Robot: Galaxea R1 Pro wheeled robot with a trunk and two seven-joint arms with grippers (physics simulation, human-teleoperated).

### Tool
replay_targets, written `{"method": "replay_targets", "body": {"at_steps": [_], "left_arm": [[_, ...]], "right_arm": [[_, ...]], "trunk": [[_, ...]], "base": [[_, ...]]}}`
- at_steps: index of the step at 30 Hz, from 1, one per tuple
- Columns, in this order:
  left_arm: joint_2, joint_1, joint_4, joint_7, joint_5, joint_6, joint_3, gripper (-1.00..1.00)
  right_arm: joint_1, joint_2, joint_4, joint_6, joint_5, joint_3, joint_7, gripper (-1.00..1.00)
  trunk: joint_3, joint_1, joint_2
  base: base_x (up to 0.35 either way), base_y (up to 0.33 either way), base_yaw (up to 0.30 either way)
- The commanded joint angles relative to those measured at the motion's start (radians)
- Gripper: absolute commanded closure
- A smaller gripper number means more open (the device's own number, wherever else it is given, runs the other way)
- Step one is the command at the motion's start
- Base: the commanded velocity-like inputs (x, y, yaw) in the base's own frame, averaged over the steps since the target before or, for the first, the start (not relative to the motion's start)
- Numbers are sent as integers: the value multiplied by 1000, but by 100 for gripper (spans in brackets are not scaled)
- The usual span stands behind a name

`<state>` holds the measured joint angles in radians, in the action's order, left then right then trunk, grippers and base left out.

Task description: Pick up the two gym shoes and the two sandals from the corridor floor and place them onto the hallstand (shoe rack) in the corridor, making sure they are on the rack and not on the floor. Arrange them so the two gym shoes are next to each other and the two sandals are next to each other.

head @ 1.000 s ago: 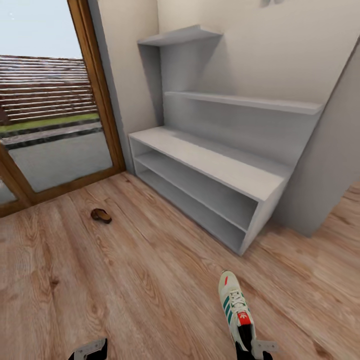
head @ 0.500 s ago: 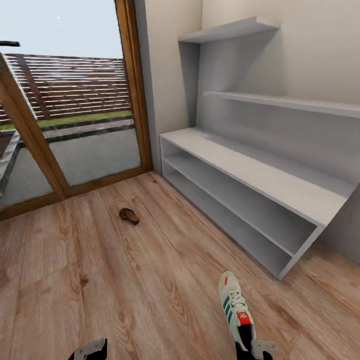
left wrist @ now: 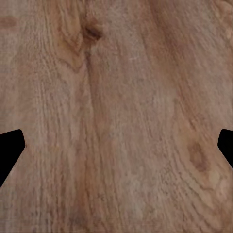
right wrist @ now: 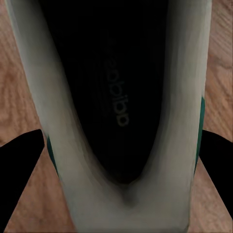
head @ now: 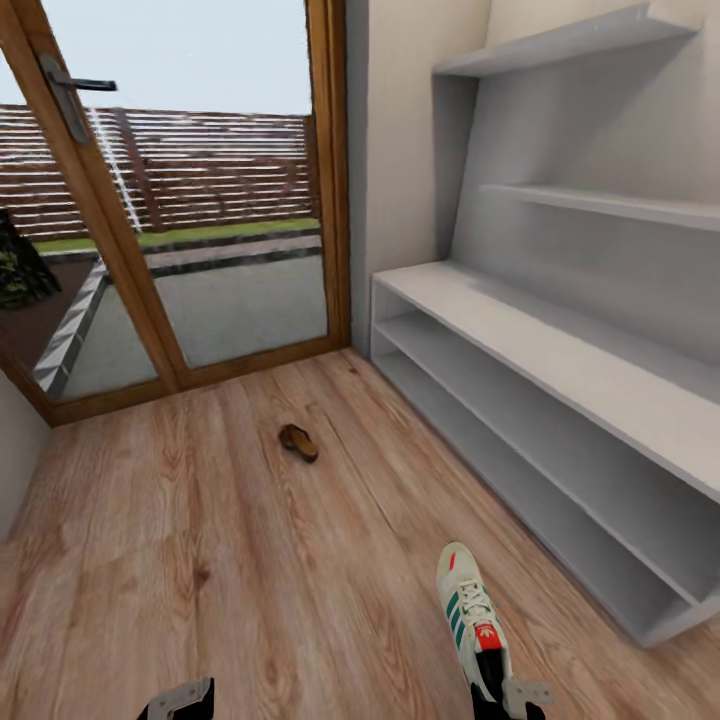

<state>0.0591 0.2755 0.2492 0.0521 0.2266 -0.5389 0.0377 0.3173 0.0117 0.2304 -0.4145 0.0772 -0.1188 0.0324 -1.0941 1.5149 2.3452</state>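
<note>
One cream-white gym shoe with green stripes and a red tongue label hangs toe-forward over the corridor floor. My right gripper is shut on its heel. In the right wrist view the shoe's dark opening sits between the two fingers. A brown sandal lies on the planks near the glass door. The pale grey hallstand stands along the right wall, its bench top and low shelves bare. My left gripper is open over bare planks.
A wood-framed glass door with a handle closes the far end of the corridor, with paving and a fence outside. A wall corner shows at the left edge. Open plank floor lies between me and the sandal.
The camera has swung left: the hallstand slid to the picture's right and more of the door came into view. The gym shoe stays in my right gripper; neither arm moved.
</note>
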Motion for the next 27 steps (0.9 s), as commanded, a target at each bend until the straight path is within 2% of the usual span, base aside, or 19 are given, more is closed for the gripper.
{"method": "replay_targets", "body": {"at_steps": [1, 19, 23, 24, 26, 27], "left_arm": [[0, 1, -1, 2, -3, -3, 2, -100], [-1, -1, -1, 2, -3, -3, 2, -100], [-1, -1, -1, 2, -3, -3, 2, -100], [-1, -1, -1, 2, -3, -3, 2, -100], [-1, 0, -1, 2, -3, -3, 2, -100], [-1, -1, -1, 2, -3, -3, 2, -100]], "right_arm": [[0, 1, 0, -3, 8, -6, 3, 100], [0, 0, 0, -3, 8, -6, 3, 100], [0, -1, 0, -2, 10, -5, 1, 100], [0, -2, 0, -1, 24, -1, 0, 100], [0, -14, 0, -3, 84, 7, -1, 100], [0, -23, -1, -4, 141, 10, -1, 100]], "trunk": [[-1, 0, 0], [-7, 0, 0], [-8, 0, 0], [-8, 0, 0], [-8, 0, 0], [-8, 0, 0]], "base": [[337, 0, 281], [338, 0, 281], [338, 0, 107], [338, 0, 24], [338, 0, 10], [338, 0, 3]]}}
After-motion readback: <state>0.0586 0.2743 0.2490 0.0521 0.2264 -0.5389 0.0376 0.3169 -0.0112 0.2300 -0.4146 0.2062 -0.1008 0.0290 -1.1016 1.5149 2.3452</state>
